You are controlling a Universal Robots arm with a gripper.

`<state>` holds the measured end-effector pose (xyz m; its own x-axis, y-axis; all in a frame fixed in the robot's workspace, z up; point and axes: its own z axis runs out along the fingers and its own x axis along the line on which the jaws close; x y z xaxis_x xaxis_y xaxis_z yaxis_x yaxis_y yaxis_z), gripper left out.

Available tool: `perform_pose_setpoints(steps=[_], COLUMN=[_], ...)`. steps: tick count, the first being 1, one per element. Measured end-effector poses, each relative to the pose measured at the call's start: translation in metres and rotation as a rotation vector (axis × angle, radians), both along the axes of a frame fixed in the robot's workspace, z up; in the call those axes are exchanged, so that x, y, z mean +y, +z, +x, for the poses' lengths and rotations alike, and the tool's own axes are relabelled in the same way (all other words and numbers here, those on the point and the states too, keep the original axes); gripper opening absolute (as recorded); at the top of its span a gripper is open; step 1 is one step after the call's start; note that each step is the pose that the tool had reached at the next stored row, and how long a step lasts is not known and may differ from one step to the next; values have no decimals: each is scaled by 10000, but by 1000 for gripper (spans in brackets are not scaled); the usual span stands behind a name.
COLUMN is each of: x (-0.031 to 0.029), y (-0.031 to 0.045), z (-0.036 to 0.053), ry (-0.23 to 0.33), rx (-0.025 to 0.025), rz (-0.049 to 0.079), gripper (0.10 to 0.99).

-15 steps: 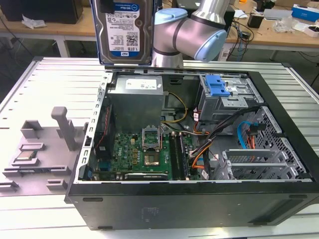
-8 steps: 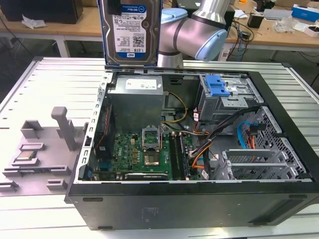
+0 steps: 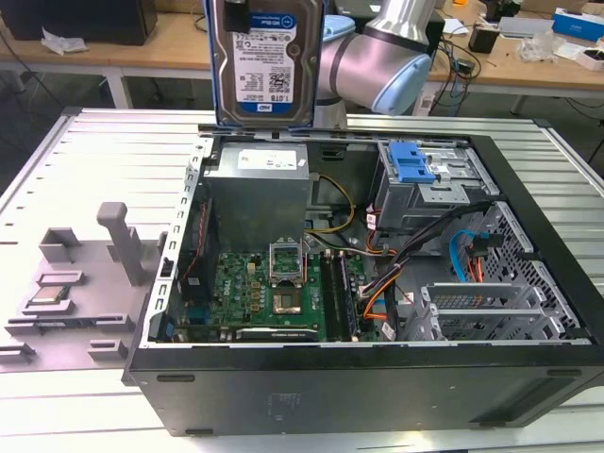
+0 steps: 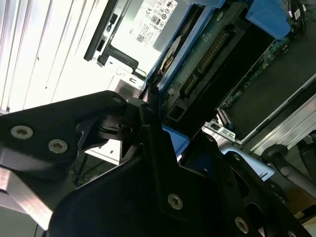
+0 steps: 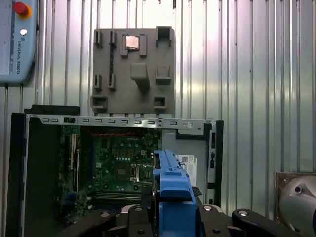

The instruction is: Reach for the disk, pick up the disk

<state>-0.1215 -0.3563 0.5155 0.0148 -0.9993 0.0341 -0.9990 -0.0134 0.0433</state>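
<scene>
Disk (image 3: 269, 57) up at twelve o'clock over the open case (image 3: 377, 377), gripper (image 5: 173, 215) clamped on its blue bracket (image 5: 170, 182); motherboard (image 3: 255, 293) inside, chip (image 3: 49, 294) on tray (image 3: 80, 330) at nine.

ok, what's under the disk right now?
The disk hangs upright in the gripper over the open case. Below it sits the grey power supply; in the first wrist view the disk's blue bracket covers part of it.

Ribbed metal table (image 3: 94, 151); wooden workbench (image 3: 170, 52) behind, cluttered, perhaps with tools
</scene>
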Motion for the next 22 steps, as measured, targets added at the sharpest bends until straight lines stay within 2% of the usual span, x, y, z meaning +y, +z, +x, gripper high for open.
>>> perform_pose_setpoints(steps=[4, 15, 22], x=[0, 0, 0], y=[-19, -82, -92], z=[118, 295, 491], ry=[0, 1, 1], rx=[1, 3, 5], rz=[-4, -6, -5], gripper=[369, 369, 369])
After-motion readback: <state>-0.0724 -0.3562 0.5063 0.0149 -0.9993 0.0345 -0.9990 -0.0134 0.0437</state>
